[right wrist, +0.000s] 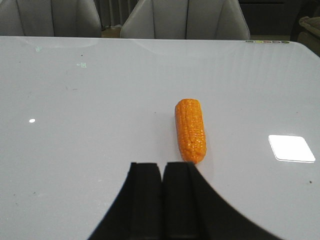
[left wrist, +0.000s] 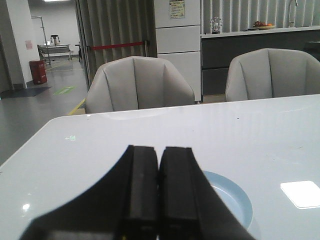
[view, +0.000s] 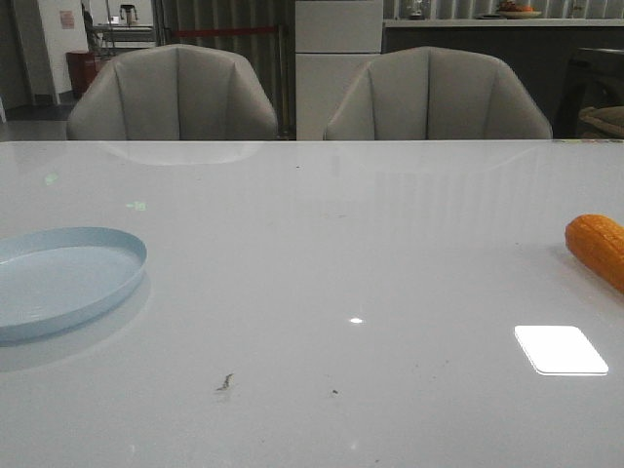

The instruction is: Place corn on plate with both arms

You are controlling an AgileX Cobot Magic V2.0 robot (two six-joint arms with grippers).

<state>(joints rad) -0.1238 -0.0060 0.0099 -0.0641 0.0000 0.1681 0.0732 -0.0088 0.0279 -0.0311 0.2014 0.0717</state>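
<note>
Lying bare: plate (view: 68,278) | corn (view: 597,250) well apart | left claw (left wrist: 159,165), right claw (right wrist: 162,175) closed, holding nothing

Glossy white table (view: 312,292); bright rectangular light reflection (view: 561,349) at 4 o'clock. Two grey padded chairs, 11 o'clock (view: 174,93) and 1 o'clock (view: 437,95). Behind: white cabinet (view: 338,63), dark counter (view: 468,49), red bin (view: 80,70) far left.

Left tool (left wrist: 159,192) is holding its two fingers pressed together above the pale tabletop (left wrist: 150,135). The blue plate (left wrist: 235,200) is lying at 4 o'clock of the fingertips, partly hidden behind them. Two grey chairs (left wrist: 140,85) are standing at 12 o'clock.
</note>
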